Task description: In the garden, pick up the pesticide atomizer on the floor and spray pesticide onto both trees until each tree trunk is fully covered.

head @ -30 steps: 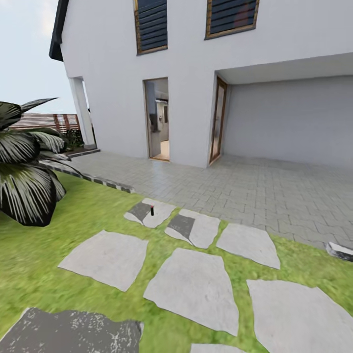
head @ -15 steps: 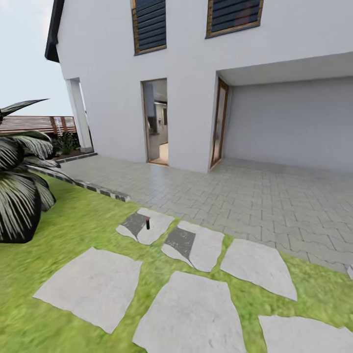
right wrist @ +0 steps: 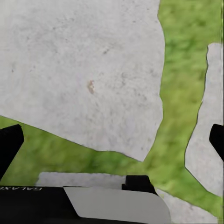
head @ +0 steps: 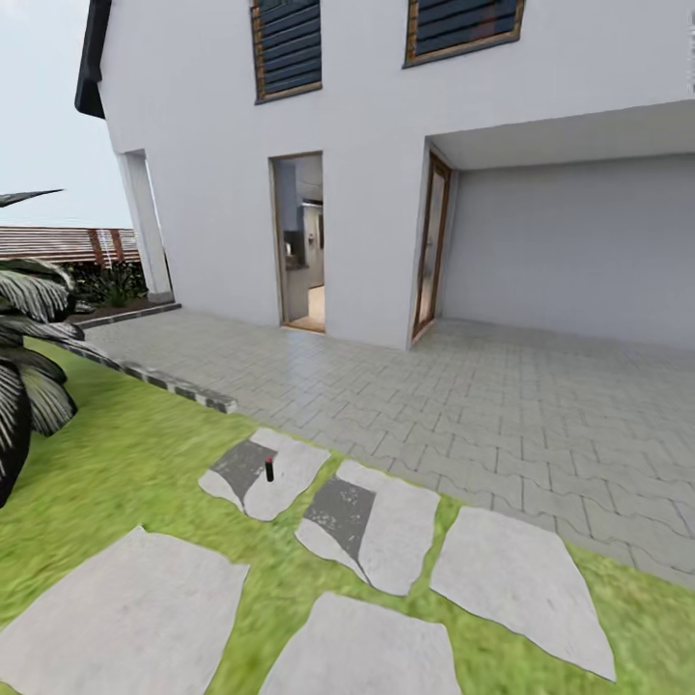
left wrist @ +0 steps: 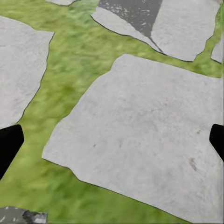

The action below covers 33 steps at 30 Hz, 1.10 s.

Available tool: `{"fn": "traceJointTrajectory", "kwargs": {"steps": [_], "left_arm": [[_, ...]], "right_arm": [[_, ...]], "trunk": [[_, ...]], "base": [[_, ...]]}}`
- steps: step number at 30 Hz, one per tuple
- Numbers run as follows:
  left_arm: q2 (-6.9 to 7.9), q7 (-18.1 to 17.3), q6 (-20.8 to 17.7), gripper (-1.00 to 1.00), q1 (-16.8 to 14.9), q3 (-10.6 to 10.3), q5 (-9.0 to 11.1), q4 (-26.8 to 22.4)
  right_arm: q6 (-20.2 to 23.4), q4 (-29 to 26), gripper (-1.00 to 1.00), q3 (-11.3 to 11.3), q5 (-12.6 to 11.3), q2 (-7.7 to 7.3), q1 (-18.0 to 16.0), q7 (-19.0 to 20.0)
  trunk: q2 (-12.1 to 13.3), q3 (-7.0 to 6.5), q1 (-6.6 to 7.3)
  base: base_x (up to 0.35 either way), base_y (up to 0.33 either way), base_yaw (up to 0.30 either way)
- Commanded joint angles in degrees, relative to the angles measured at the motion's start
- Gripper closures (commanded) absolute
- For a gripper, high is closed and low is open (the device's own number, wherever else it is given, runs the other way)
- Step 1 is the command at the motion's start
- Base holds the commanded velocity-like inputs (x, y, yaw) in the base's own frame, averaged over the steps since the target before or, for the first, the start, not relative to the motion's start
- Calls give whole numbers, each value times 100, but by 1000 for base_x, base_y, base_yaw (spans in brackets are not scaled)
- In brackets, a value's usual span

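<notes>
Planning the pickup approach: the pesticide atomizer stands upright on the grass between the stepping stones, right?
Not quite. In the head view the pesticide atomizer stands upright, but on a stepping stone, beside the stone's dark patch, not on the grass between the stones.

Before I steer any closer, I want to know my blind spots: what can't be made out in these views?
- Spray bottle, head view: too small to tell label or trigger.
- Palm, head view: cut off by the picture's left edge.
- Left gripper and right gripper, wrist views: fingertips at the frame edges, spread wide, nothing between.
- Room behind the doorway: too dim and distant.
</notes>
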State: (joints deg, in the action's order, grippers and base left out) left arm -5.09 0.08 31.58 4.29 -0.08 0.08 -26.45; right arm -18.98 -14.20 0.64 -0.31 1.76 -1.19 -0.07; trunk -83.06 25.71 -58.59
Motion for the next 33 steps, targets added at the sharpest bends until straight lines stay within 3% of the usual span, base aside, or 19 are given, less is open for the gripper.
{"fn": "traceJointTrajectory", "kwargs": {"steps": [1,33], "left_arm": [[0,1,6,-100,2,-1,1,-9],[0,1,6,-100,2,0,1,-9]], "right_arm": [[-18,5,-100,6,-2,0,-4,-1],[-18,5,-100,6,1,0,-3,-2]], "trunk": [[-1,5,-14],[-1,5,-14]], "base": [[679,-258,0],[677,-261,0]]}}
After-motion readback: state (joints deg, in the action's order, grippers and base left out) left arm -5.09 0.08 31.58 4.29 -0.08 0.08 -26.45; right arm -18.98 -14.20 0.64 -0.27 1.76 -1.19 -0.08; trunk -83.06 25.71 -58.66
